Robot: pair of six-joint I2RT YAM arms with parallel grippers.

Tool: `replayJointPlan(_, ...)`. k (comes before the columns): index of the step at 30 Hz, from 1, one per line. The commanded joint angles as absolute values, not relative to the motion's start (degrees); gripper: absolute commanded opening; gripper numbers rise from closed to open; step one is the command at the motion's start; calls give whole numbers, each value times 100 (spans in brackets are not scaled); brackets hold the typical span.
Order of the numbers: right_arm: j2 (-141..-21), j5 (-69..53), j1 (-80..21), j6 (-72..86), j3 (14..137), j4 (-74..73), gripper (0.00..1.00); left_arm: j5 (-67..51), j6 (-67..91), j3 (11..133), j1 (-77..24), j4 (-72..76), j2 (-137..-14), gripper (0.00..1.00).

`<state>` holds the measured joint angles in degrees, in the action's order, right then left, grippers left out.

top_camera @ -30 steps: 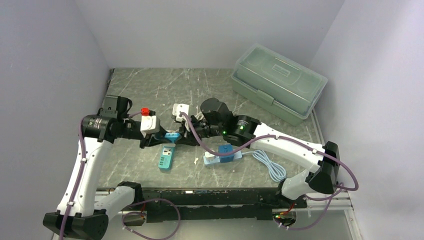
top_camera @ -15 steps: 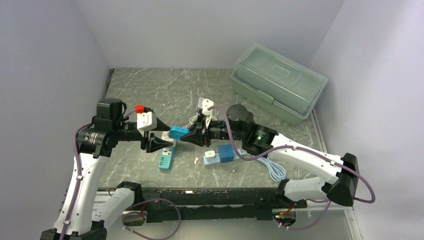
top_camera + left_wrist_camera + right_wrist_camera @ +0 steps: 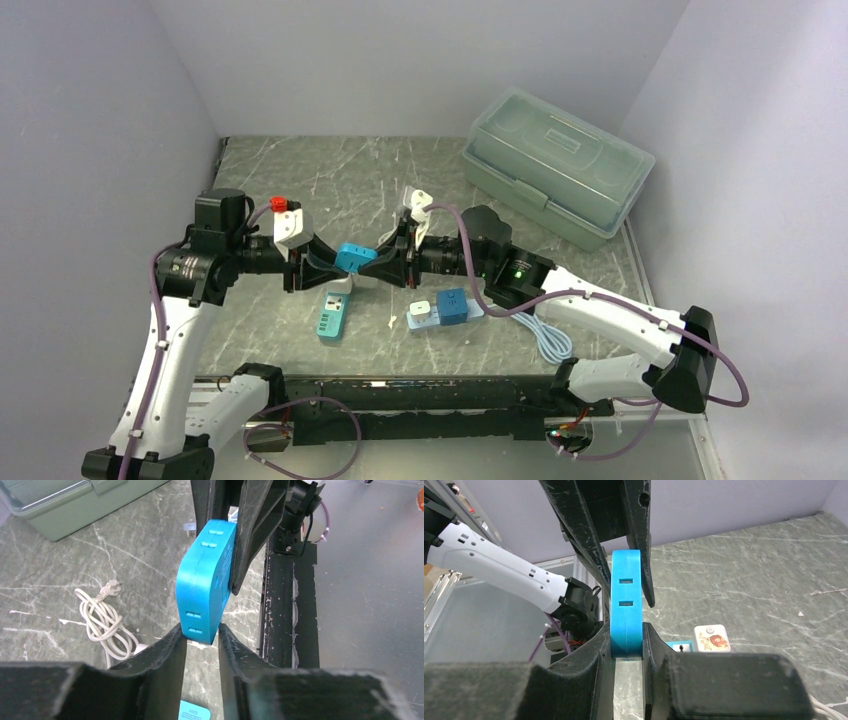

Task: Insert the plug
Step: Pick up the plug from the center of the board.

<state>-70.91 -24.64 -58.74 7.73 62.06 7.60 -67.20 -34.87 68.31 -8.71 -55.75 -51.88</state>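
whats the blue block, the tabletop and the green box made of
The blue block looks like moulded plastic: matte, with a seam along its edge and crisp slots. The tabletop looks like stone, grey-green with white veins, though it could be laminate. The green box seems to be frosted plastic, with moulded ridges on its lid.

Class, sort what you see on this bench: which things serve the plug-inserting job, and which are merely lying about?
Job in hand: blue adapter block, gripped by right pincer; teal power strip and blue-and-white socket block, possibly the sockets for it.
Lying about: green lidded box; coiled white cable.
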Motion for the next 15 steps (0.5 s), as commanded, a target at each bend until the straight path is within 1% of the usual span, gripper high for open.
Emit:
replayJointPlan(1,-7148,-2552,-5918,783,6294,941,0,-7074,-3698,7172,-888,-5822,-5143,39)
replayJointPlan(3,-7162,-2549,-5915,774,6318,919,0,-7097,-3901,7229,-888,-6019,-5150,45)
replayJointPlan(5,-7188,-2559,-5916,760,6336,907,0,-7135,-4031,7293,-888,-6178,-5180,48)
replayJointPlan(7,-7218,-2581,-5915,757,6366,879,0,-7175,-4062,7352,-888,-6236,-5201,49)
replayJointPlan(9,-7243,-2607,-5916,762,6395,855,0,-7189,-4040,7381,-888,-6208,-5219,47)
replayJointPlan(11,-7251,-2618,-5920,781,6398,879,0,-7159,-4021,7363,-888,-6150,-5237,38)
replayJointPlan(13,-7259,-2619,-5922,786,6407,887,0,-7123,-4055,7338,-888,-6101,-5263,24)
replayJointPlan(15,-7255,-2619,-5919,778,6415,857,0,-7044,-4034,7324,-888,-6019,-5279,7)
